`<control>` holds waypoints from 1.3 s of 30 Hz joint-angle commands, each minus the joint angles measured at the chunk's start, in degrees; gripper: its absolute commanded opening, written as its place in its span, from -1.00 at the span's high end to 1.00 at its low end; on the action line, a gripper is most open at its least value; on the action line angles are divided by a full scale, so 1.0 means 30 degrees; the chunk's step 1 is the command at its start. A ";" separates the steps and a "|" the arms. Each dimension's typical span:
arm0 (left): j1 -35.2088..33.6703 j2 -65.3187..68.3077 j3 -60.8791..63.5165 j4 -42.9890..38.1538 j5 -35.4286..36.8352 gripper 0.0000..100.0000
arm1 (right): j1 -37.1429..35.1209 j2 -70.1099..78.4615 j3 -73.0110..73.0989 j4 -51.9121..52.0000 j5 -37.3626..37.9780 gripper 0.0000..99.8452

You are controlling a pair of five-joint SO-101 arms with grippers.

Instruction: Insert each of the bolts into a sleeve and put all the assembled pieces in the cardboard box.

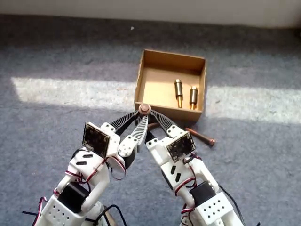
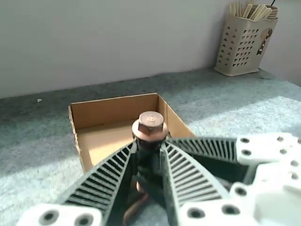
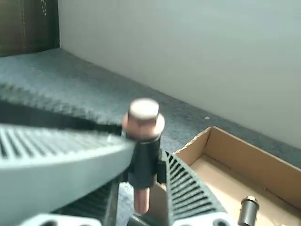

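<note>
**A:** Where is the bolt (image 1: 144, 109) sitting?

**B:** It is standing upright at the middle of the high view, just below the near wall of the cardboard box (image 1: 173, 57), with its head pointing up. It is sitting inside a dark sleeve (image 2: 149, 155), and its copper tip is poking out underneath.

**A:** And what are the hands doing?

**B:** The left hand (image 1: 139, 116) is lying to the lower left of it and the right hand (image 1: 150, 117) to the lower right. Only the right hand is pinching tight on the sleeve; the left hand is partly open.

**A:** Is anything lying in the box?

**B:** An assembled piece (image 1: 178, 92) and a second assembled piece (image 1: 193, 95) are lying side by side in its right half, not touching.

**A:** And on the worktop (image 1: 56, 56)?

**B:** A loose bolt (image 1: 200, 135) is lying just right of the right hand, below the box's lower right corner. A copper piece (image 1: 153, 125) is showing between the two hands, but I cannot tell what it is. A pale holder of sticks (image 2: 244, 40) is standing by the wall beyond the box.
</note>
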 commanded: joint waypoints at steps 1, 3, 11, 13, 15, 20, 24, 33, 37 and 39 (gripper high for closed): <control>0.0454 0.0132 -0.0161 0.0498 -0.0234 0.79 | 0.1070 -0.0337 0.1949 -0.0718 -0.0029 0.99; 0.0454 0.0044 -0.0161 0.0498 -0.1260 0.80 | 0.1333 -0.0337 0.1949 -0.0689 -0.0029 0.99; 0.0308 -0.0044 -0.0161 0.0469 -0.2842 0.80 | 0.3238 -0.0190 0.1949 -0.0659 -0.0029 0.99; 0.0308 -0.0044 -0.0161 0.0469 -0.3780 0.80 | 0.3766 -0.0190 0.1949 -0.0630 -0.0029 0.99; 0.0103 -0.0073 -0.0161 0.0498 -0.5333 0.81 | 0.4176 -0.0190 0.1949 -0.0220 -0.0029 0.99; -0.2007 -0.0073 -0.0161 0.0498 -0.7004 0.99 | 0.4908 -0.0278 0.1949 0.0630 0.0029 0.99; -0.4703 -0.0073 0.0132 0.0527 -0.7033 0.98 | 0.5143 -0.0249 0.1949 0.0689 0.0088 0.99; -0.8484 -0.0073 0.2242 0.0469 -0.7004 0.98 | 0.5143 -0.0278 0.1949 0.1451 0.0117 0.99; -0.9773 -0.0073 0.3531 0.0381 -0.7004 0.98 | 0.5143 -0.0278 0.1949 0.1480 0.0117 0.99; -1.0330 -0.0073 0.4234 0.0381 -0.7033 0.98 | 0.5143 -0.0278 0.1949 0.1480 0.0147 0.99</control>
